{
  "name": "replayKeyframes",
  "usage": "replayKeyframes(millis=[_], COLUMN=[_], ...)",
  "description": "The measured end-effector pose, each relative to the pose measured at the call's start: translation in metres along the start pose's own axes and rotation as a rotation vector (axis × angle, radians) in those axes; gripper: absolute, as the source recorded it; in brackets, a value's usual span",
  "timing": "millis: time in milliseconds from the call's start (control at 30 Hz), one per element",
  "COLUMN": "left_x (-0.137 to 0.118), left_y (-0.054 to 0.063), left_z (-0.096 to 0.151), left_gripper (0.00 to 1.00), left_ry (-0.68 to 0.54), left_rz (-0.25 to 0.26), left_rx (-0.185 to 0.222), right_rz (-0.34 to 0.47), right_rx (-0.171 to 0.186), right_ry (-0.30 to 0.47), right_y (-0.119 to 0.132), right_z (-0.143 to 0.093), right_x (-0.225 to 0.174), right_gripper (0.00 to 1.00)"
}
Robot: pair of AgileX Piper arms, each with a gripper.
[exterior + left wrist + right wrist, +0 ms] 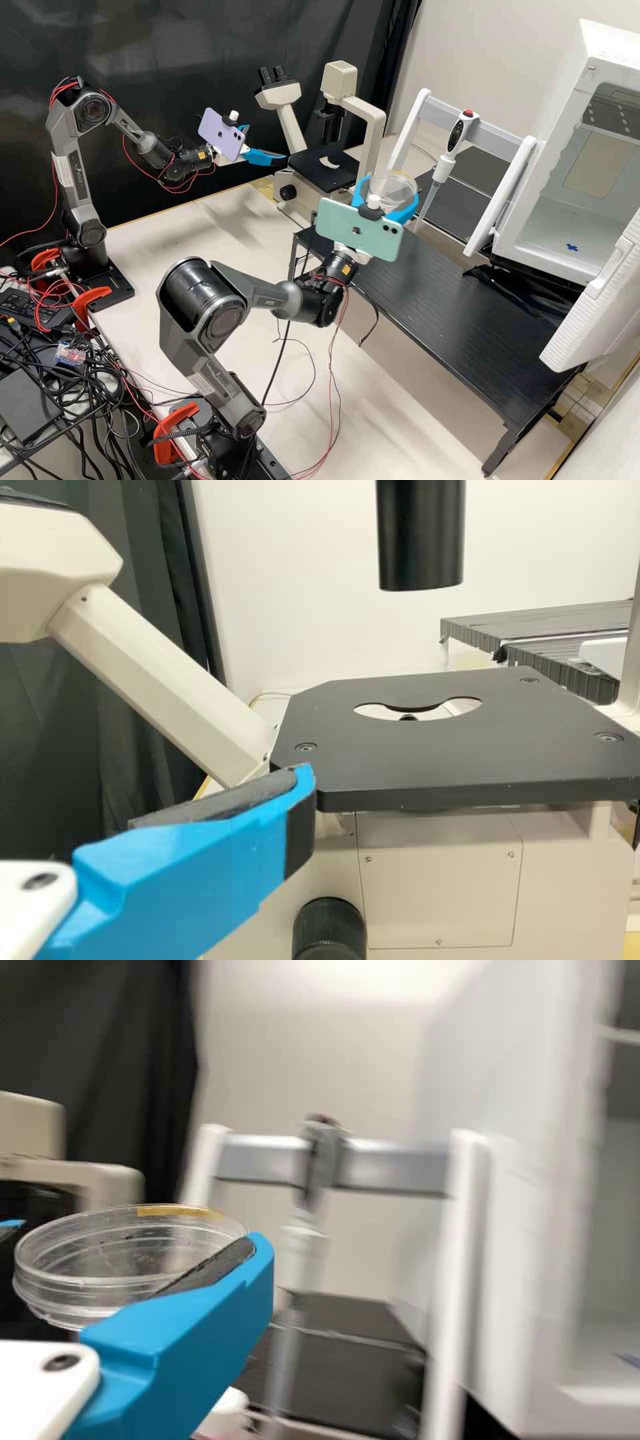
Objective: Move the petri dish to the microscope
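Note:
In the high view my right gripper [392, 189] is shut around the sides of a clear round petri dish [398, 184], held roughly level above the black platform, right of the microscope [370, 127]. Seen in the right wrist view, the dish [75, 1285] lies between the fingers of my right gripper [135, 1245]; a yellowish strip marks its rim. My left gripper [268, 144] stands open and empty, left of the black microscope stage [320, 177]. In the left wrist view one blue finger of my left gripper [205, 855] shows before the stage [450, 765], which has a cut-out.
A black slatted platform [460, 307] stands on the right. Behind it are a pipette [445, 157] on a white-and-grey stand [413, 127] and an open white cabinet [520, 220]. The microscope's eyepieces [270, 75] rise beside my left gripper. Cables [80, 373] crowd the lower left.

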Motion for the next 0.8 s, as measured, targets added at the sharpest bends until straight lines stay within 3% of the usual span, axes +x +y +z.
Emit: replayKeyframes(millis=[167,433,667,800], left_x=[0.000,0.000,0.000,0.000], left_y=[0.000,0.000,0.000,0.000], left_z=[0.000,0.000,0.000,0.000], left_gripper=[1.00,1.00,1.00,1.00], left_ry=[0.000,0.000,0.000,0.000], left_rz=[0.000,0.000,0.000,0.000], left_rx=[0.000,0.000,0.000,0.000], right_rz=[-0.071,-0.177,-0.249,-0.275], right_rx=[-0.019,-0.097,-0.151,-0.145], right_ry=[0.069,0.117,0.095,0.048], right_y=[-0.032,-0.084,-0.124,-0.139], right_z=[-0.032,-0.063,-0.070,-0.066], right_x=[0.007,0.032,0.061,0.082], right_gripper=[0.00,0.00,0.00,0.00])
